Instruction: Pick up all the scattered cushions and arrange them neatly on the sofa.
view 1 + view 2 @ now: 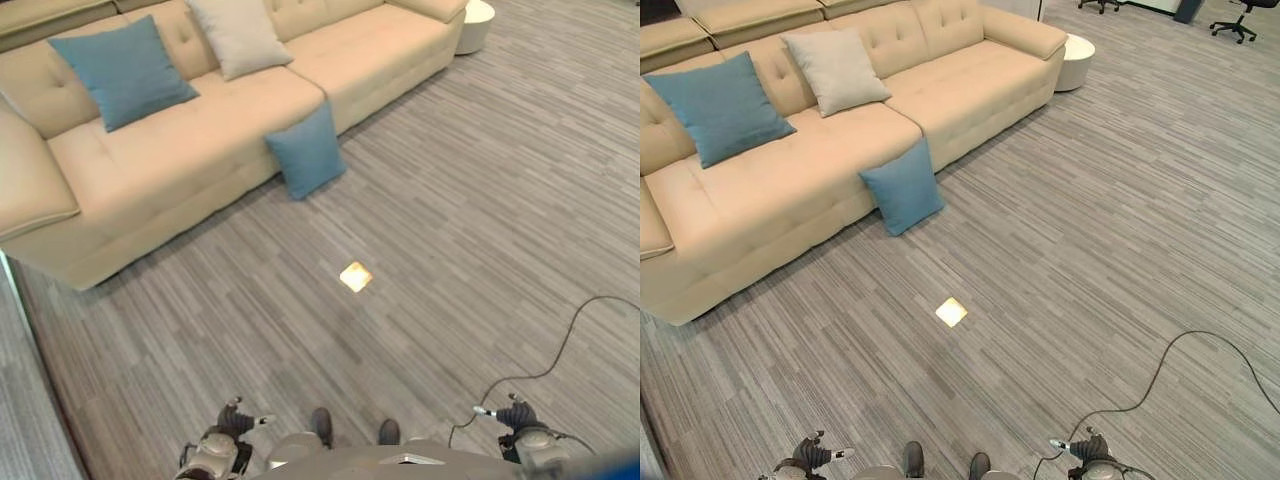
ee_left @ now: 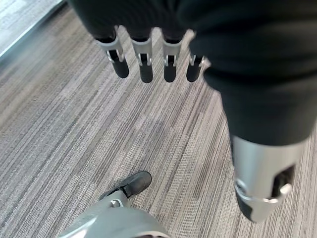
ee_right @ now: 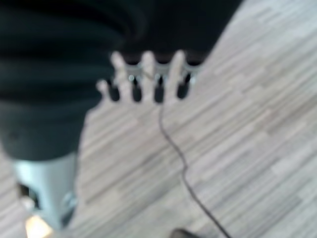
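A blue cushion leans upright on the floor against the front of the beige sofa. On the sofa, a second blue cushion and a cream cushion rest against the backrest. My left hand hangs low at the near edge, far from the cushions, and its fingers are straight and empty over the carpet. My right hand hangs at the near right, its fingers straight too, holding nothing.
Grey striped carpet stretches between me and the sofa, with a bright light patch in the middle. A round white side table stands by the sofa's right end. Office chairs stand far right.
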Controlling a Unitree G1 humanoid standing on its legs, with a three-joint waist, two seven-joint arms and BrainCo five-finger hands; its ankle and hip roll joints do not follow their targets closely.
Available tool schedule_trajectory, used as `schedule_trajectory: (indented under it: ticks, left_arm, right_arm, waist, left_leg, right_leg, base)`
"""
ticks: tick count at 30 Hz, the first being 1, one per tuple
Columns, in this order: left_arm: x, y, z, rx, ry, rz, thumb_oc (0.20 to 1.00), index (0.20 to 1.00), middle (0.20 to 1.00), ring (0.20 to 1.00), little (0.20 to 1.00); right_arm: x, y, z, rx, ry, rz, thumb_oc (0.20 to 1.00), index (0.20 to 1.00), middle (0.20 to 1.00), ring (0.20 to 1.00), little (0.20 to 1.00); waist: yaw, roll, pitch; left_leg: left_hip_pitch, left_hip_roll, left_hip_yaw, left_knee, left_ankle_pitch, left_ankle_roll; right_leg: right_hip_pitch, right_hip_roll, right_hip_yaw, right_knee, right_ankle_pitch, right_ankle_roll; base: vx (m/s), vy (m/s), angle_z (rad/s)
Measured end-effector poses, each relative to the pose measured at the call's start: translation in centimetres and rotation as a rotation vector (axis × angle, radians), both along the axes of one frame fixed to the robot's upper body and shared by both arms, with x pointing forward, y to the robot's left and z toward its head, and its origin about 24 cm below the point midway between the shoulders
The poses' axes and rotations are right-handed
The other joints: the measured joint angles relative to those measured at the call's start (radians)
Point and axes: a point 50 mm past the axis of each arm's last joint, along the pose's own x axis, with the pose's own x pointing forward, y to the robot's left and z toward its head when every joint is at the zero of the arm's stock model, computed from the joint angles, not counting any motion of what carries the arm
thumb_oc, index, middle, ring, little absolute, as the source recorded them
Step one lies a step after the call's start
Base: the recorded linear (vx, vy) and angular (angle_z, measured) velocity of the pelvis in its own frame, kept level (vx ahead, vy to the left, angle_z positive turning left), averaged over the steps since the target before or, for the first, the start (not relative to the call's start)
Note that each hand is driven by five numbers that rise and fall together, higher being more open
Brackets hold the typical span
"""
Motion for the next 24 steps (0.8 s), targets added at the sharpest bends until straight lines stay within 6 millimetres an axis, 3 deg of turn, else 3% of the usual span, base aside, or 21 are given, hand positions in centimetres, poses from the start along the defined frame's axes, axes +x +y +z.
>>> schedule_trajectory:
  ticks: [3,4,6,8,10,12,14,15,17,19,21,22,23,24]
  left_arm:
    - [1.2,-0.2,0.3,0.0,-0.027,-0.015,1.0,1.0,1.0,1.0,1.0]
    - [1.5,-0.3,0.4,-0.001,-0.032,-0.021,1.0,1.0,1.0,1.0,1.0]
    - [2.2,-0.4,0.6,0.0,-0.05,-0.027,1.0,1.0,1.0,1.0,1.0]
    - [2.2,-0.4,0.6,0.006,-0.048,-0.024,1.0,1.0,1.0,1.0,1.0]
    - [2.4,-0.4,0.7,0.006,-0.054,-0.025,1.0,1.0,1.0,1.0,1.0]
    - [2.4,-0.5,0.6,0.003,-0.052,-0.025,1.0,1.0,1.0,1.0,1.0]
    - [2.0,-0.4,0.5,0.006,-0.043,-0.023,1.0,1.0,1.0,1.0,1.0]
    - [1.9,-0.6,0.4,-0.001,-0.039,-0.023,1.0,1.0,1.0,1.0,1.0]
    - [1.7,-1.1,0.3,-0.015,-0.035,-0.023,1.0,1.0,1.0,1.0,1.0]
    - [1.7,-1.3,0.2,-0.024,-0.034,-0.019,1.0,1.0,1.0,1.0,1.0]
    - [2.3,-1.2,0.4,-0.03,-0.046,-0.024,1.0,1.0,1.0,1.0,1.0]
    - [2.3,-1.1,0.4,-0.026,-0.048,-0.025,1.0,1.0,1.0,1.0,1.0]
    - [3.0,-1.4,0.6,-0.029,-0.065,-0.032,1.0,1.0,1.0,1.0,1.0]
    - [3.2,-1.6,0.7,-0.034,-0.069,-0.036,1.0,1.0,1.0,1.0,1.0]
  right_arm:
    - [0.3,0.0,0.1,-0.001,-0.002,0.004,1.0,1.0,1.0,1.0,1.0]
    - [1.2,0.1,0.4,-0.003,-0.021,0.018,1.0,1.0,1.0,1.0,1.0]
    - [1.0,0.4,0.2,0.003,-0.01,0.027,1.0,1.0,1.0,1.0,1.0]
    - [1.7,1.0,0.3,0.009,-0.023,0.056,1.0,1.0,1.0,1.0,1.0]
    - [1.7,1.4,0.1,0.02,-0.023,0.057,1.0,1.0,1.0,1.0,1.0]
    - [1.7,1.8,0.0,0.03,-0.025,0.06,1.0,1.0,1.0,1.0,1.0]
    - [0.4,2.0,-0.5,0.038,0.009,0.053,1.0,1.0,1.0,1.0,1.0]
    - [-0.2,1.9,-0.6,0.036,0.027,0.047,1.0,1.0,1.0,1.0,1.0]
    - [-1.3,1.7,-0.9,0.034,0.054,0.037,1.0,1.0,1.0,1.0,1.0]
    - [-0.8,1.7,-0.8,0.036,0.037,0.037,1.0,1.0,1.0,1.0,1.0]
    - [-0.2,1.6,-0.5,0.031,0.014,0.042,1.0,1.0,1.0,1.0,1.0]
    - [0.0,1.5,-0.5,0.029,0.009,0.046,1.0,1.0,1.0,1.0,1.0]
    - [0.1,1.3,-0.3,0.021,-0.002,0.05,1.0,1.0,1.0,1.0,1.0]
    - [0.2,1.3,-0.3,0.022,-0.003,0.046,1.0,1.0,1.0,1.0,1.0]
  waist:
    - [-0.001,0.005,0.03]
    - [-0.003,0.018,0.045]
    - [-0.013,0.015,0.059]
    - [-0.016,0.007,0.07]
    - [-0.028,-0.01,0.073]
    - [-0.036,-0.019,0.073]
    - [-0.056,-0.045,0.064]
    - [-0.059,-0.042,0.06]
    - [-0.056,-0.024,0.036]
    - [-0.055,-0.031,0.033]
    - [-0.043,-0.071,0.03]
    - [-0.034,-0.073,0.027]
    - [-0.033,-0.073,0.025]
    - [-0.033,-0.075,0.027]
  left_leg:
    - [0.003,-0.011,0.0,-0.002,-0.014,0.022]
    - [0.007,-0.003,0.002,-0.007,-0.004,0.038]
    - [0.021,-0.01,0.001,-0.006,-0.011,0.049]
    - [0.036,-0.018,0.001,-0.012,-0.028,0.053]
    - [0.044,-0.021,-0.005,-0.013,-0.038,0.055]
    - [0.052,-0.02,-0.026,-0.013,-0.046,0.048]
    - [0.076,-0.03,-0.064,-0.013,-0.057,0.026]
    - [0.096,-0.017,-0.091,-0.011,-0.074,0.009]
    - [0.093,0.023,-0.111,0.026,-0.099,-0.035]
    - [0.032,0.05,-0.113,0.173,-0.125,-0.07]
    - [-0.122,0.058,-0.109,0.494,-0.144,-0.114]
    - [-0.128,0.062,-0.111,0.518,-0.146,-0.116]
    - [-0.18,0.088,-0.093,0.594,-0.126,-0.138]
    - [-0.206,0.099,-0.077,0.618,-0.126,-0.138]
  right_leg:
    - [-0.07,-0.022,-0.002,0.156,-0.023,0.013]
    - [-0.127,-0.033,-0.008,0.272,-0.038,0.033]
    - [-0.19,-0.073,-0.006,0.38,-0.075,0.061]
    - [-0.254,-0.108,-0.002,0.365,-0.071,0.077]
    - [-0.285,-0.125,-0.009,0.254,-0.036,0.097]
    - [-0.285,-0.102,0.029,0.115,0.022,0.11]
    - [-0.24,-0.099,0.045,0.034,0.085,0.082]
    - [-0.21,-0.086,0.055,0.027,0.151,0.056]
    - [-0.172,-0.051,0.04,-0.008,0.168,0.028]
    - [-0.114,-0.03,0.012,-0.073,0.184,0.002]
    - [-0.056,-0.028,-0.014,-0.133,0.198,-0.067]
    - [-0.049,-0.022,-0.012,-0.132,0.192,-0.076]
    - [-0.025,-0.014,-0.037,-0.149,0.159,-0.116]
    - [-0.014,-0.012,-0.053,-0.152,0.154,-0.119]
  base:
    - [0.05,0.121,-0.11]
    - [0.13,0.037,-0.01]
    - [0.14,0.016,-0.03]
    - [0.17,-0.047,-0.13]
    - [0.29,-0.122,0.08]
    - [0.24,-0.145,0.33]
    - [0.23,-0.176,0.76]
    - [0.2,-0.201,0.64]
    - [0.15,-0.207,0.45]
    - [0.06,-0.18,0.34]
    - [0.07,-0.131,0.21]
    - [0.17,-0.148,0.14]
    - [0.16,-0.054,0.27]
    - [0.24,-0.044,0.77]
